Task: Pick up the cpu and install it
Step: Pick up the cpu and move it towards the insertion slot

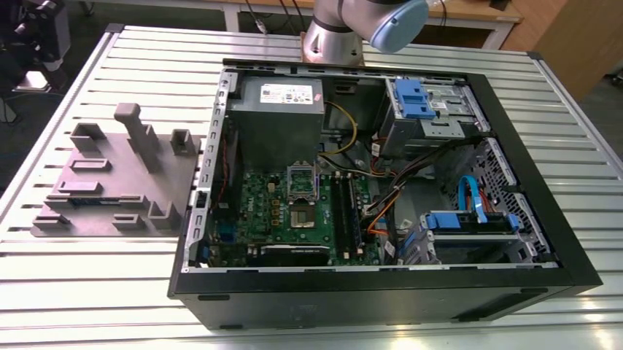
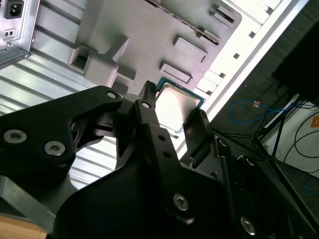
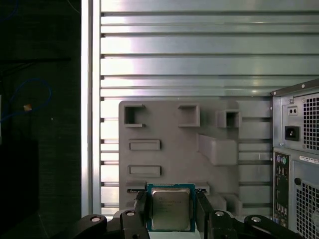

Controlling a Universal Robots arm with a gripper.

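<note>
the black 2-fingered gripper is clamping the small, square, silver-grey metal cpu by 2 opposite edges, its jaws sitting narrow around the chip. it is holding the cpu above the grey moulded fixture tray, which is lying on the ribbed aluminium table beside the open black computer case.

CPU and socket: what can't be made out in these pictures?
cpu: underside faces away in both wrist views; in the second wrist view the end effector hides part of its rim.
socket: exterior view, too small to judge its contacts.
arm: exterior view, cut off by the top edge.
</note>
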